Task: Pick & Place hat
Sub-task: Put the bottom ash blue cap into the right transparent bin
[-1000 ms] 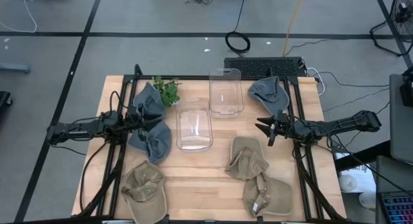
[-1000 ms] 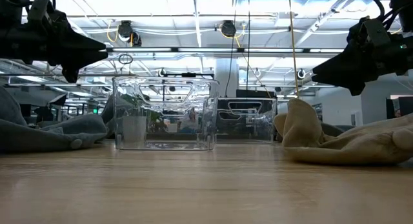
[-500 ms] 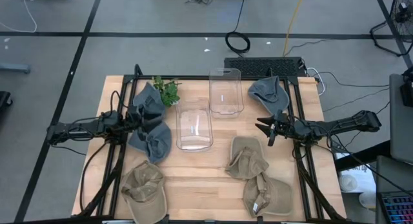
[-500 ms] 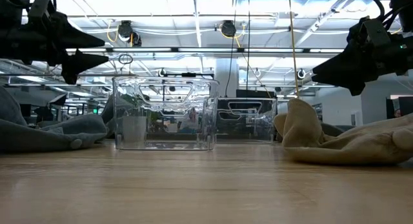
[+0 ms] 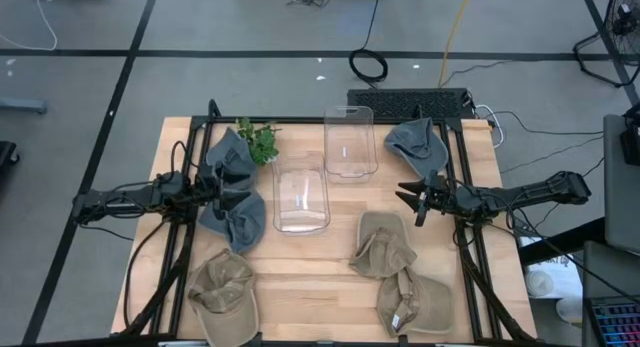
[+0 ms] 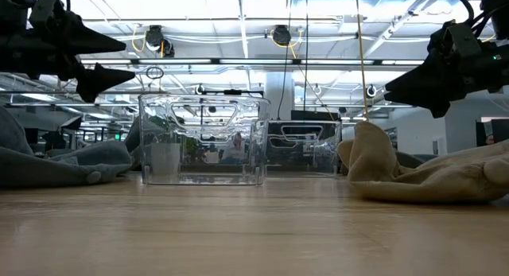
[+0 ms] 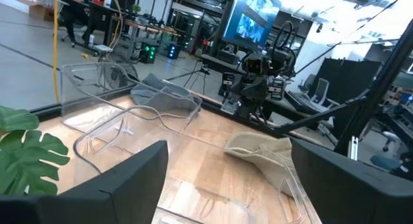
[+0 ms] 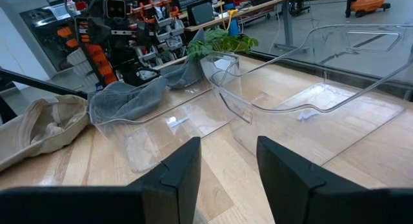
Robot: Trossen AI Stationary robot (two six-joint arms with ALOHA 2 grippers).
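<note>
Several hats lie flat on the wooden table: two blue-grey ones at the left (image 5: 228,159) (image 5: 236,220), a grey one at the far right (image 5: 412,139), and tan ones near the front (image 5: 224,293) (image 5: 383,245) (image 5: 413,303). My left gripper (image 5: 240,192) hovers open above the table, over the gap between the two blue-grey hats, and touches nothing; in the low view it (image 6: 127,58) is well above the tabletop. My right gripper (image 5: 404,198) hangs open in the air right of the clear bins, between the grey hat and a tan hat, with nothing between its fingers.
Two clear plastic bins stand mid-table, one nearer (image 5: 300,195) and one farther (image 5: 349,143). A small green plant (image 5: 260,139) sits at the far left beside a blue-grey hat. Bare wood shows between the bins and the front tan hats.
My left gripper has opened its fingers wide while staying in place above the blue-grey hats. The hats and the right arm have kept still.
</note>
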